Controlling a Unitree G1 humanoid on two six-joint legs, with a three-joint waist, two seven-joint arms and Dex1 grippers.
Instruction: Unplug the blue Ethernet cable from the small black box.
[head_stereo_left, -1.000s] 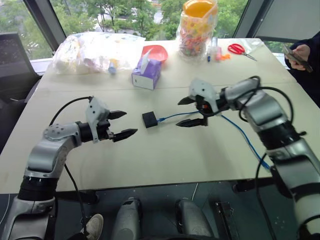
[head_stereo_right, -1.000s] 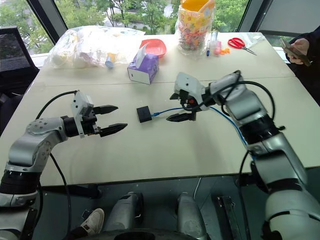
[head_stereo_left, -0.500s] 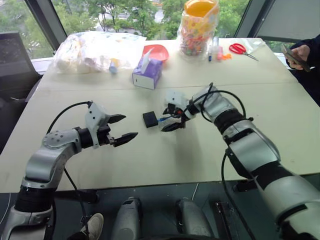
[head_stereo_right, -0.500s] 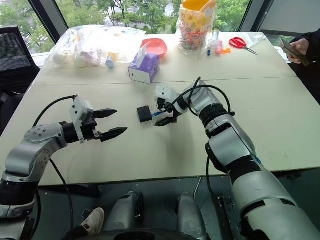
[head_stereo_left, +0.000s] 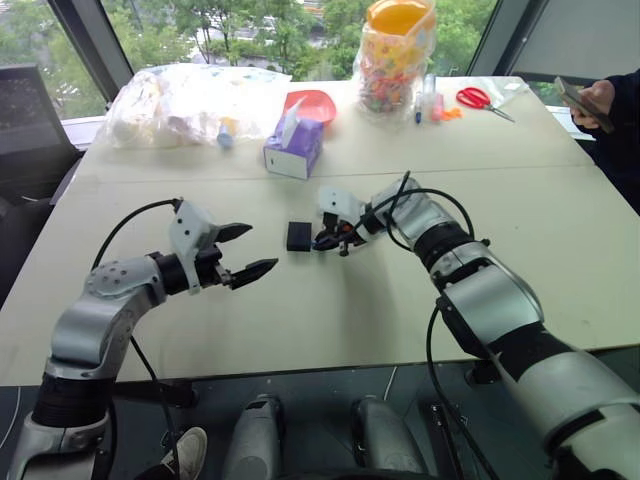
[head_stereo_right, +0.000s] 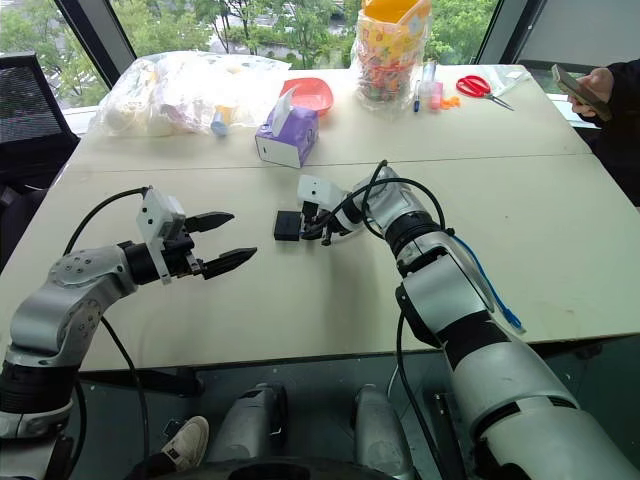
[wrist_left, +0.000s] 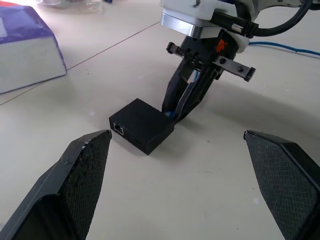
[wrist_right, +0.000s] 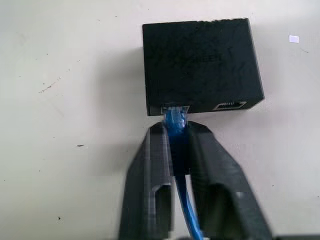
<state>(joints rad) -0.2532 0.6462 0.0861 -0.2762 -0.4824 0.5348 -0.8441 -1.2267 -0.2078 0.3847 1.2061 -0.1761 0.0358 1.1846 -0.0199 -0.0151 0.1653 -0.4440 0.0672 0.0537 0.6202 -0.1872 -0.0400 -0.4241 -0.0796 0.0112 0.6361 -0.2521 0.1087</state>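
Note:
The small black box (head_stereo_left: 298, 236) lies flat near the middle of the table. The blue Ethernet cable (wrist_right: 176, 122) is plugged into a port in its side. My right gripper (wrist_right: 176, 131) is shut on the cable just behind the plug, fingertips almost touching the box. The same cable trails off towards the table's right front edge (head_stereo_right: 490, 290). My left gripper (head_stereo_left: 262, 247) hovers open to the left of the box, a short gap away, with nothing between its fingers. In the left wrist view the box (wrist_left: 142, 125) sits ahead with the right gripper (wrist_left: 187, 102) behind it.
A purple tissue box (head_stereo_left: 293, 148) stands behind the black box. Further back are a red bowl (head_stereo_left: 310, 103), a plastic bag of items (head_stereo_left: 195, 100), a jar of sweets (head_stereo_left: 398, 55) and red scissors (head_stereo_left: 480, 98). A person's hand with a phone (head_stereo_left: 590, 100) is at the far right.
My right gripper moved left and down to the black box and closed on the blue cable by its plug. The left gripper stayed where it was, still open.

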